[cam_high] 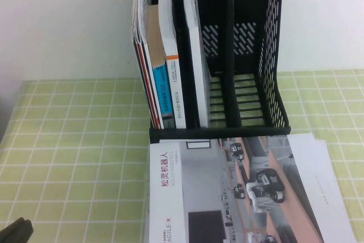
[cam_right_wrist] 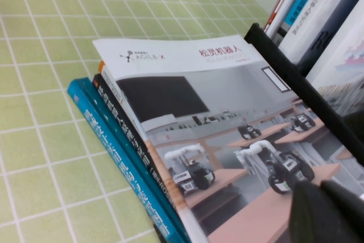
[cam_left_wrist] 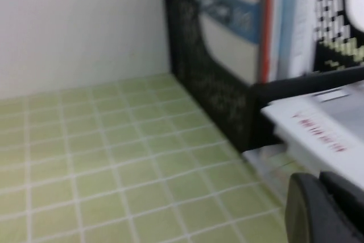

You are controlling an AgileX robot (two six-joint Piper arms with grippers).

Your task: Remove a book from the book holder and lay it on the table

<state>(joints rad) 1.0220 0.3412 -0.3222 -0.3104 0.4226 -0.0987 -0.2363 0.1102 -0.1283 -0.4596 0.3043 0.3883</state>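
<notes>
Rack first, from the high view: tall black book holder (cam_high: 250, 61) standing at the back of the green-checked table (cam_high: 74, 157), against a pale wall. Upright books (cam_high: 170, 66) packed into its leftmost compartment, a thin white-edged volume leaning in the next slot, two further compartments showing only slotted floor. Directly in front of the holder, touching its front lip, the book (cam_high: 244, 189) lying flat, cover up: white strip with red Chinese title on the left, grey photo of wheeled robots on tables to the right. Pale sheets (cam_high: 327, 192) fanned out beneath it on its right side. Dark tip of the left gripper (cam_high: 17, 233) just visible well to the left of the holder, high over the cloth; cannot tell how its fingers stand. Right gripper not seen here. From the left wrist view: perforated side wall of the holder (cam_left_wrist: 205, 83) close by, books behind it, white edge of the book (cam_left_wrist: 318, 132) with red lettering just beside the holder's front, and the left gripper (cam_left_wrist: 324, 209) a dark blur hovering near that edge, apart from it. From the right wrist view: book (cam_right_wrist: 227, 135) resting on top of a stack of thicker books with blue (cam_right_wrist: 122, 166), black and orange spines, all in front of the holder's lip (cam_right_wrist: 307, 95). Right gripper (cam_right_wrist: 327, 214) closed and empty, above the book's cover.
</notes>
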